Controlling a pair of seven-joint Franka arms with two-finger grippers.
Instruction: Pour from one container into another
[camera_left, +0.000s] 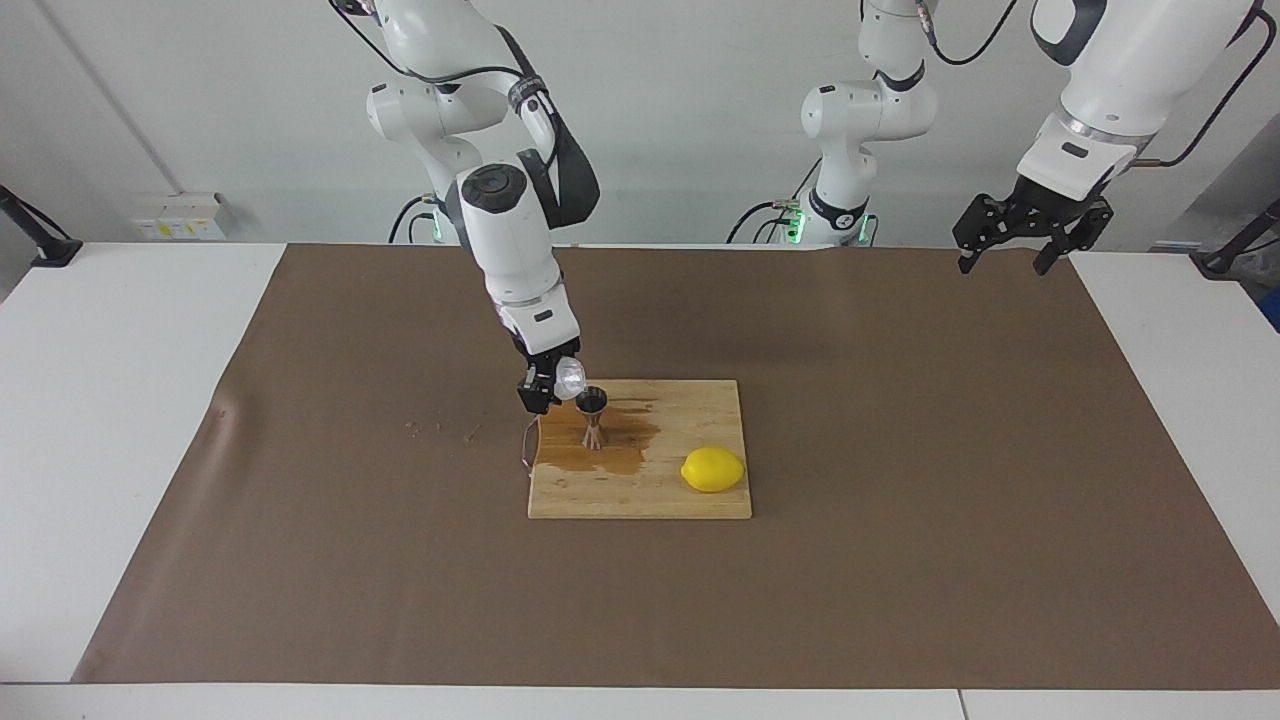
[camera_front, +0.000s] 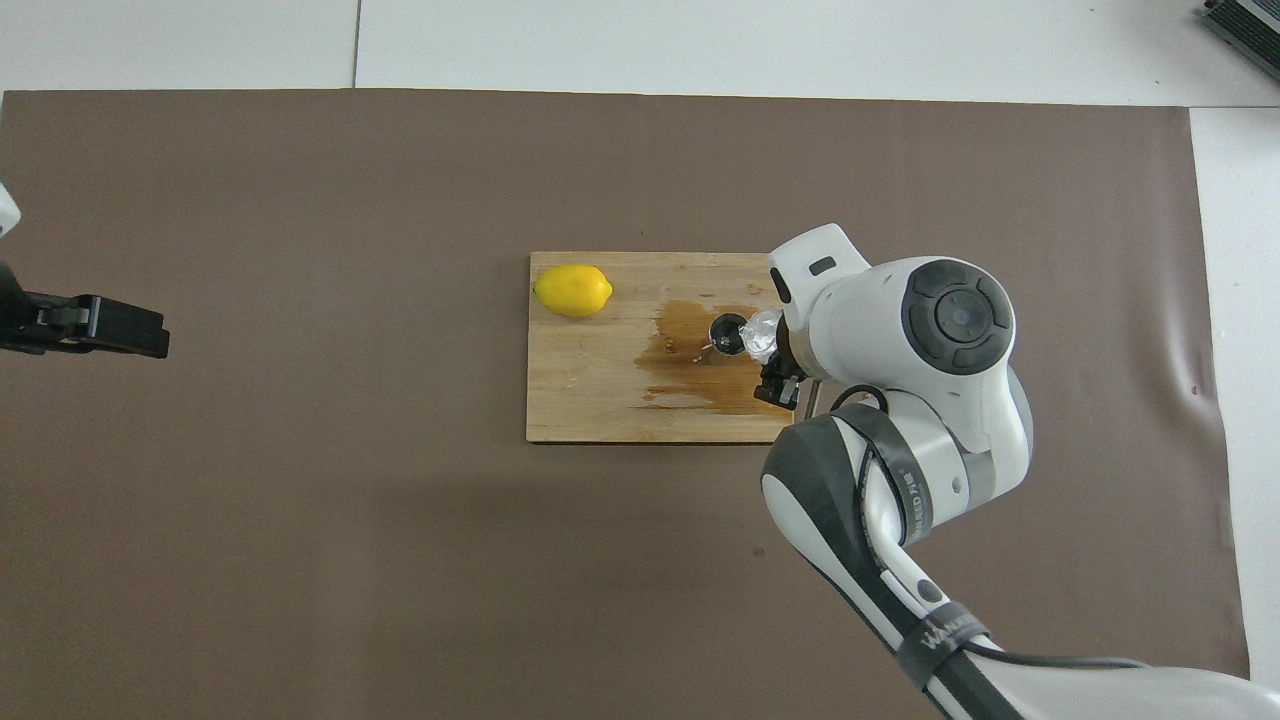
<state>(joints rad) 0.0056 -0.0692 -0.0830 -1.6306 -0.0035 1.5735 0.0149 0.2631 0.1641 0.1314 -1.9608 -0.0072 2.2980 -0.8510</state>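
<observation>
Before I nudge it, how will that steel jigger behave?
The jigger probably tips easily: it stands tall on a narrow waist. It may also slide, since the cutting board looks wet around its base. The right gripper holds the clear cup at its rim.

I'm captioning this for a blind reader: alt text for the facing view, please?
The right gripper tips a clear cup at the rim of a steel jigger standing in a wet stain on a wooden board, near a lemon. The left gripper waits, open.

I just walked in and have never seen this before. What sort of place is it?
Probably a robotics lab set up for kitchen or bar practice. A wooden cutting board on a brown-covered table carries a lemon and a steel jigger, and the right hand tilts a clear cup over it.
</observation>
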